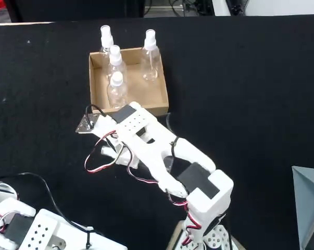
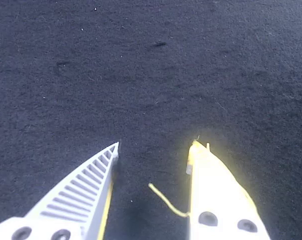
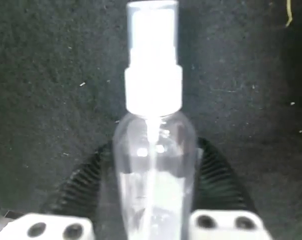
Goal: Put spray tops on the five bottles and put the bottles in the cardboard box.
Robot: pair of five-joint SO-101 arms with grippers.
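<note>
The bottle (image 3: 153, 170) in hand is clear and has its white spray top (image 3: 153, 75) fitted. It is clamped between the black ribbed fingers (image 3: 221, 175) of the right gripper (image 3: 153, 155), over the black table cloth (image 2: 140, 60). The left gripper (image 2: 155, 147) stands with its jaws apart and nothing between them, above bare cloth near the table's front edge. A loose yellow thread (image 2: 166, 200) trails by one of its fingers. The right arm (image 1: 157, 151) stretches from its base toward the cardboard box (image 1: 155, 108), red and black wires (image 1: 94, 161) looping off its side. Its wrist block overlaps the box's near wall and hides part of it, with the gripper end just short of the near left corner. Inside the box three capped bottles stand upright: one near the front left (image 1: 116, 88), one behind it (image 1: 115, 61) and one at the far right (image 1: 150, 57). A fourth capped bottle (image 1: 105, 37) stands at the far left corner, inside or just behind cannot be told. A grey object (image 1: 308, 203) sits at the table's right edge.
</note>
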